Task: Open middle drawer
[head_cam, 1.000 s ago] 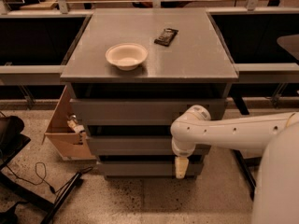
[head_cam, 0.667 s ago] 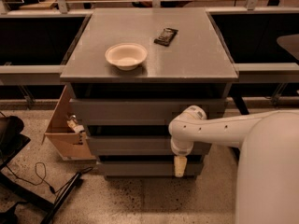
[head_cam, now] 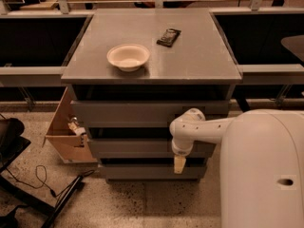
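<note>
A: Drawer fronts under the bench (head_cam: 199,65)?
B: Three, stacked: one top drawer front (head_cam: 133,112), one middle drawer (head_cam: 128,147), one bottom drawer front (head_cam: 137,171).
A: On top?
B: Two things: one white bowl (head_cam: 128,57), one dark wrapped packet (head_cam: 169,37).
A: Gripper?
B: One gripper (head_cam: 179,164), right side, hanging where the middle and bottom fronts meet.
A: Floor?
B: One cardboard box (head_cam: 64,127), left.

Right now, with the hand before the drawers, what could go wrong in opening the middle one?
The hand hangs at the right end of the middle drawer, its tip down by the bottom drawer, so it may catch the wrong front. The front shows no handle, so the hand may slip. A pull from one end may skew the drawer.
</note>
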`<state>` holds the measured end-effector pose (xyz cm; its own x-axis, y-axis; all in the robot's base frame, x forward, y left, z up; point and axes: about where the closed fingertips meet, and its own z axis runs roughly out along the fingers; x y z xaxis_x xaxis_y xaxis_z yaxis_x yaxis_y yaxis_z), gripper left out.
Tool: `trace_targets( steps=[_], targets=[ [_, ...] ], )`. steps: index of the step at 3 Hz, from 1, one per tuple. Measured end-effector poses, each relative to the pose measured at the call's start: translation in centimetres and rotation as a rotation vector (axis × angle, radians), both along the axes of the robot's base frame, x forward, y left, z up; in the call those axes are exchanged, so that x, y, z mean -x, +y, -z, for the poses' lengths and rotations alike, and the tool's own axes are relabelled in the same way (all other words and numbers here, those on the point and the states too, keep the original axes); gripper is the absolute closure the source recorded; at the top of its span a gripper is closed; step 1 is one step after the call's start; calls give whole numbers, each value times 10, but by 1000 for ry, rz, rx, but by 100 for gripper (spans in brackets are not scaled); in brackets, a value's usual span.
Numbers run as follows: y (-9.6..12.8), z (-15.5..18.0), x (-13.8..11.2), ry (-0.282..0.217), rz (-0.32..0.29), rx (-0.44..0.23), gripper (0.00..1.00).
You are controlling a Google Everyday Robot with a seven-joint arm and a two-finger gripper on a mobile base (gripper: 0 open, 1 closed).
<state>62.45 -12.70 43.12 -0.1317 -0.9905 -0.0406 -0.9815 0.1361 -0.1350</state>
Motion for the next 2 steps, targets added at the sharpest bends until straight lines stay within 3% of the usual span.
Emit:
trace_targets(
  steps=[2],
  targets=[
    [0,8,3,-3,45,-11,66]
  ],
)
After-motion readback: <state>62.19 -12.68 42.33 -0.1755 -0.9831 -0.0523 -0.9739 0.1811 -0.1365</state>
